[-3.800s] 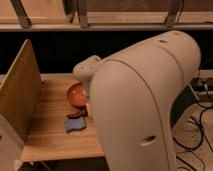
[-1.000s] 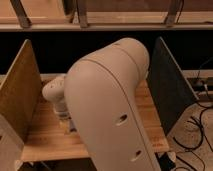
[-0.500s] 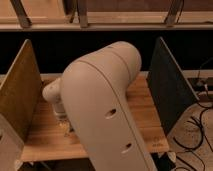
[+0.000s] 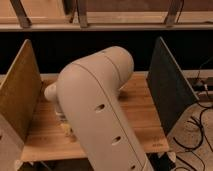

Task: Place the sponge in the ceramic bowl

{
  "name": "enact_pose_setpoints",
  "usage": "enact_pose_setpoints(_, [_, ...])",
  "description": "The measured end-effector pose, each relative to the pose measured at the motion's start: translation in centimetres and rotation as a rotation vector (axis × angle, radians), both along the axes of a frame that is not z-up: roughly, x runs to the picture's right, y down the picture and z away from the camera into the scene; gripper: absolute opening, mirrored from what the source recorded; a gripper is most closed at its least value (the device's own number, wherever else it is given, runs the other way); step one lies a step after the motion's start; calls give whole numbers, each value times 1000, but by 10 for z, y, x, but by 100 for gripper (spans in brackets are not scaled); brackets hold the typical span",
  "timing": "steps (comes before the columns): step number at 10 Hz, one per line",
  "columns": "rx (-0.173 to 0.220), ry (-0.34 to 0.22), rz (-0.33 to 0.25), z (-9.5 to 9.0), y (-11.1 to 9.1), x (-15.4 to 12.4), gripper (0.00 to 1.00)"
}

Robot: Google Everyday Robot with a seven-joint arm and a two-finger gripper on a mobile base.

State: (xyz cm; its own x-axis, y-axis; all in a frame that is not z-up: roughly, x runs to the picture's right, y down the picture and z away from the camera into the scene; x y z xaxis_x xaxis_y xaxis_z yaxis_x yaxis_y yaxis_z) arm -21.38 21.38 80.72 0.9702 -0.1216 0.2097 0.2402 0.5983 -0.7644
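Note:
My arm's big pale link (image 4: 100, 105) fills the middle of the camera view and covers most of the table. The sponge and the ceramic bowl are both hidden behind it. The wrist (image 4: 51, 93) sticks out on the left side of the table. The gripper (image 4: 64, 124) points down below the wrist, just above the tabletop. Only a small pale part of it shows past the arm.
The wooden table (image 4: 137, 112) has an upright tan panel (image 4: 17, 95) on its left edge and a dark panel (image 4: 167, 82) on its right edge. Cables (image 4: 200, 132) lie on the floor to the right. A metal rail (image 4: 125, 26) runs along the back.
The arm swung over the table and now covers the bowl and sponge that showed earlier. Over the last second its big link sank slightly down and left, while the wrist barely moved.

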Motion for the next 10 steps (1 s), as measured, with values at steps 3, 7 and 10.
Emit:
enact_pose_setpoints(3, [-10, 11, -13, 9, 5, 4, 66])
enact_pose_setpoints(7, [-25, 27, -12, 18, 14, 10, 60])
enact_pose_setpoints(10, [-26, 41, 6, 21, 15, 13, 32])
